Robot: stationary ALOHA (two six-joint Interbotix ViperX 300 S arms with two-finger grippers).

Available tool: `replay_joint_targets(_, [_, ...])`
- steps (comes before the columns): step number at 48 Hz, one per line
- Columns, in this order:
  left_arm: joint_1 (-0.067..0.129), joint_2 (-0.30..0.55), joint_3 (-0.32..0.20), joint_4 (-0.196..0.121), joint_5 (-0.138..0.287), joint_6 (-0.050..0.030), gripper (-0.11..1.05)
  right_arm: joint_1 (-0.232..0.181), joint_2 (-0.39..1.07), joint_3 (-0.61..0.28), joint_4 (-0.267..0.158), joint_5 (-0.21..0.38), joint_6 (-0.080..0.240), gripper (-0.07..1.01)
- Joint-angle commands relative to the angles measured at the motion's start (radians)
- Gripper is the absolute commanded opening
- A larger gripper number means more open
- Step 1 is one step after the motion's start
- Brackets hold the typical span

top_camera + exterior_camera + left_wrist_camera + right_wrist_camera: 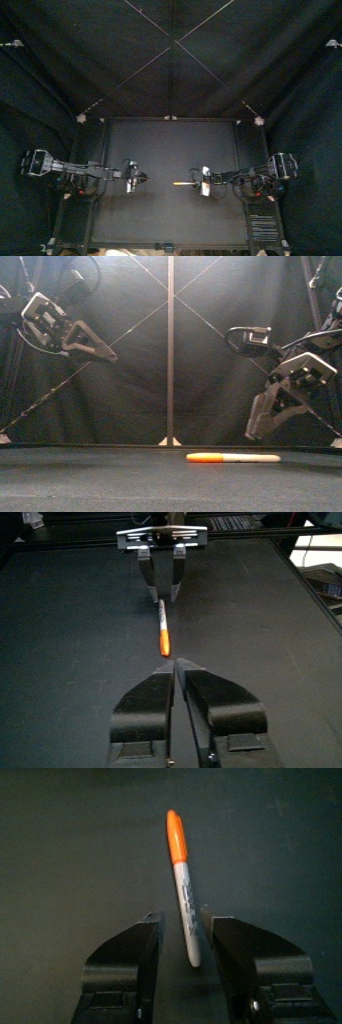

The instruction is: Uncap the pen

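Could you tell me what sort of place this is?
Probably a robot test booth: black curtains enclose a small black table, a left arm and right arm hang over it, and one marker lies there.

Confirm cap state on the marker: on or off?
On. The orange cap is seated on the end of the marker pen, which lies flat on the table; no bare tip shows.

Smooth plastic pen (234,457) on matt black table (80,488).
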Motion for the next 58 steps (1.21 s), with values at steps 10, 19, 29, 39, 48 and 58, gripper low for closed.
replay_joint_targets(10, [0.003, 0.011, -0.041, -0.003, -0.009, -0.0015, 0.84, -0.046, 0.026, -0.021, 0.018, 0.044, 0.000, 0.74])
replay_joint_targets(19, [0.003, 0.020, -0.046, -0.003, -0.009, -0.0015, 0.86, -0.046, 0.051, -0.020, 0.041, 0.064, 0.002, 0.73])
replay_joint_targets(29, [0.005, 0.028, -0.058, -0.003, -0.009, -0.0046, 0.86, -0.040, 0.080, -0.021, 0.063, 0.091, 0.000, 0.58])
replay_joint_targets(39, [0.023, 0.074, -0.094, -0.006, -0.009, -0.0046, 0.86, -0.044, 0.043, -0.057, 0.049, 0.089, -0.005, 0.47])
replay_joint_targets(48, [0.041, 0.118, -0.137, -0.018, -0.011, -0.0077, 0.86, -0.046, -0.012, -0.120, -0.005, 0.089, -0.006, 0.47])
replay_joint_targets(58, [0.037, 0.130, -0.170, -0.103, -0.023, -0.0061, 0.86, -0.055, -0.061, -0.179, -0.055, 0.091, -0.008, 0.47])
